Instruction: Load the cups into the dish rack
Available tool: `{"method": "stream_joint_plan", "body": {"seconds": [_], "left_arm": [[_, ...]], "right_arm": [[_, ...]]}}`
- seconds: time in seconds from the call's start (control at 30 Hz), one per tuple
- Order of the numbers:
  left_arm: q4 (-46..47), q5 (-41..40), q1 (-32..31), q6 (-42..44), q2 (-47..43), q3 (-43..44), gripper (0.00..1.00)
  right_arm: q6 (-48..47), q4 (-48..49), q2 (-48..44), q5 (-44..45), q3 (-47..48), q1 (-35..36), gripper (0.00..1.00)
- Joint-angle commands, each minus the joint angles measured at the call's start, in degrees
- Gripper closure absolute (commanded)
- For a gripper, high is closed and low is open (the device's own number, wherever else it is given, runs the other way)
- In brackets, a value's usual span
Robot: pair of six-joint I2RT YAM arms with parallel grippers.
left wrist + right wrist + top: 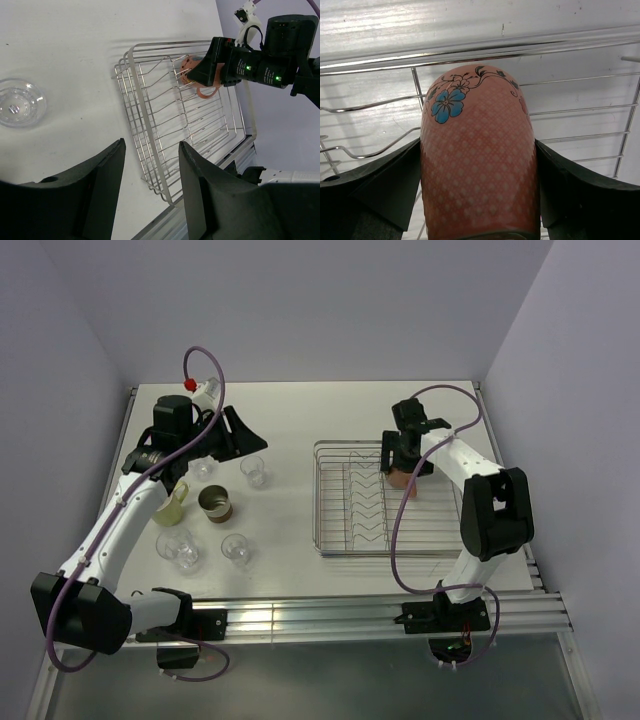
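My right gripper [404,466] is shut on the pink-terracotta mug [400,478] and holds it over the far part of the chrome dish rack [318,495]. In the right wrist view the flower-patterned mug [477,150] fills the space between the fingers [375,195], with the rack's wires [470,50] behind it. My left gripper [242,436] is open and empty, raised over the table's far left. The yellow-green mug [172,508], the brown cup [214,503] and several glass tumblers [254,471] stand left of the rack. The left wrist view shows the rack [145,135], the pink mug [204,92] and one tumbler [17,102].
The rack holds nothing besides the held mug. Purple walls close in the table on three sides. A metal rail [350,615] runs along the near edge by the arm bases. Bare table lies between the cups and the rack.
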Motion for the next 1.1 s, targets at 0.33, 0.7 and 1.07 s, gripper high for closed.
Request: {"method": "stream_joint_plan", "body": {"seconds": [0.33,0.7,1.07], "left_arm": [[2.0,0.0,0.3,1.5,0.4,-0.8,0.47],[2.2,0.0,0.3,1.4,0.6,-0.9,0.44],[2.3,-0.2,0.3,1.5,0.9,-1.4,0.43]], "right_arm": [[-0.3,0.7,0.6,0.8,1.2,1.0,0.71],[0.4,0.3,0.0,1.4,2.4,1.3,0.39],[0.7,0.4,-0.2,1.9,3.7,1.2,0.30]]}}
